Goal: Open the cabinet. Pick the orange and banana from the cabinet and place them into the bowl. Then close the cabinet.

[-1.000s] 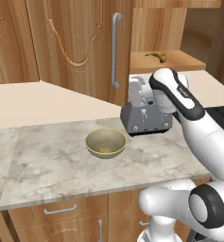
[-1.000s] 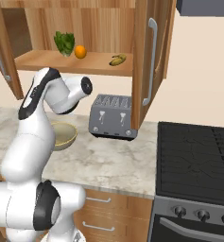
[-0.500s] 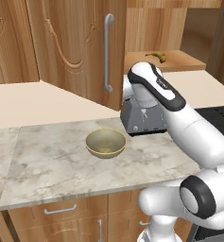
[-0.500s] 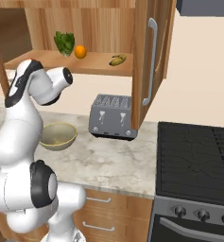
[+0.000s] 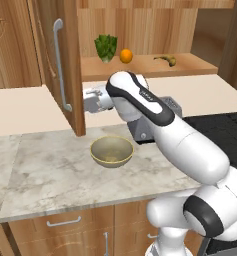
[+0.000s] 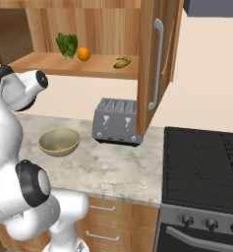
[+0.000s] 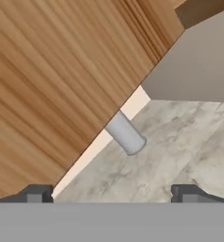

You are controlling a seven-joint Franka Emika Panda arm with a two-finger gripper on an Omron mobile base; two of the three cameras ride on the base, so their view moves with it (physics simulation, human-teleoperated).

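Note:
The cabinet (image 5: 45, 45) stands open, both doors swung out. On its shelf lie the orange (image 5: 126, 56) and, to the right, the banana (image 5: 165, 60). The right base view shows the cabinet (image 6: 146, 44), the orange (image 6: 83, 54) and the banana (image 6: 121, 62) as well. Below on the counter sits the olive bowl (image 5: 111, 151) (image 6: 59, 141), with nothing in it. My gripper (image 5: 88, 100) is open beside the inner edge of the left door, near the lower end of its silver handle (image 5: 60, 65). In the hand view my gripper (image 7: 111, 194) holds nothing, and the handle's end (image 7: 126, 134) juts from the wood just ahead.
A leafy green vegetable (image 5: 106, 47) stands left of the orange. The grey toaster (image 6: 117, 120) sits to the right of the bowl, left of the right door's handle (image 6: 159, 64). A black stove (image 6: 206, 167) fills the right. Marble counter (image 5: 45, 170) spreads left of the bowl.
The left door has swung wider open, uncovering the orange and the green on the shelf. My arm has swept left with it, away from the toaster.

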